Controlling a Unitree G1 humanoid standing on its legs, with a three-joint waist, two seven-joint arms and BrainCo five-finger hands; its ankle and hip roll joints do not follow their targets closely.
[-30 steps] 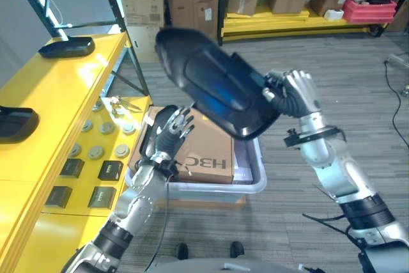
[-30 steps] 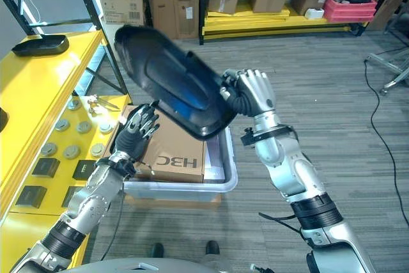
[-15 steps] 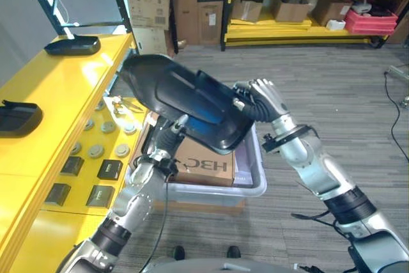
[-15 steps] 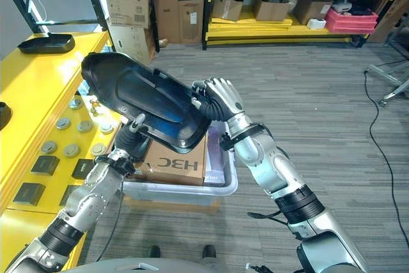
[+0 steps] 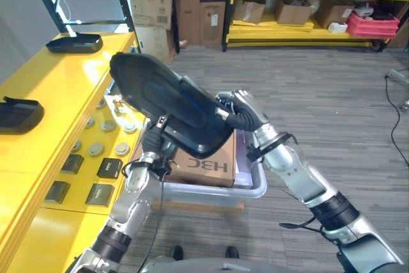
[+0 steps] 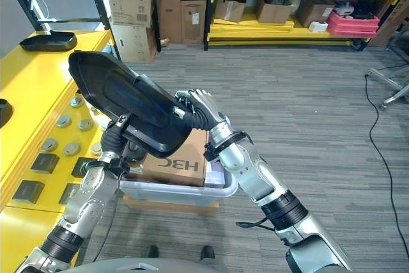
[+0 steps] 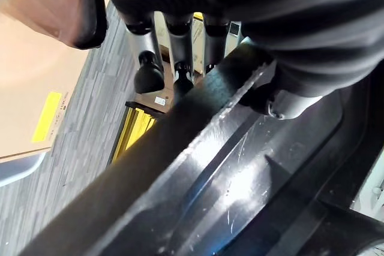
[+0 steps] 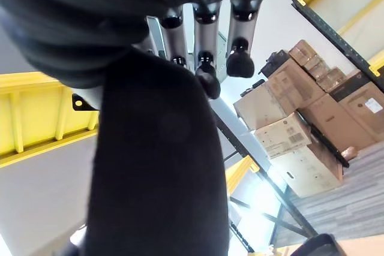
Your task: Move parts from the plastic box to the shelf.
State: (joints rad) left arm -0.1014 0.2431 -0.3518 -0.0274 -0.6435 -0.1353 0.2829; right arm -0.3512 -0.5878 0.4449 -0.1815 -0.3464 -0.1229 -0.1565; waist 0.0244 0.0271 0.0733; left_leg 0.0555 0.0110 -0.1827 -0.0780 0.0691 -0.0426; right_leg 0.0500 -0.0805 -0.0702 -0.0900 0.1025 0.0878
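A big black plastic shell part (image 5: 167, 105) hangs tilted in the air above the clear plastic box (image 5: 253, 187), its far end reaching over the edge of the yellow shelf (image 5: 57, 97). My right hand (image 5: 241, 110) is shut on the part's near right end, fingers curled over its rim (image 8: 204, 73). From below, my left hand (image 5: 153, 140) grips the part's lower edge, with fingers (image 7: 147, 73) behind the rim and the thumb (image 7: 282, 103) pressed on its inner face. A brown cardboard box (image 5: 206, 163) lies in the plastic box.
Two other black parts (image 5: 74, 44) (image 5: 19, 112) lie on the yellow shelf top. Round discs (image 5: 96, 149) and small black blocks (image 5: 110, 169) sit on its lower ledge. Black shelf posts (image 5: 124, 11) and stacked cartons (image 5: 153, 4) stand behind; a second yellow rack (image 5: 313, 4) is far back.
The black part has swung left and down toward the yellow shelf, carried by my right hand. My left hand closed its fingers and took hold of the part's lower rim.
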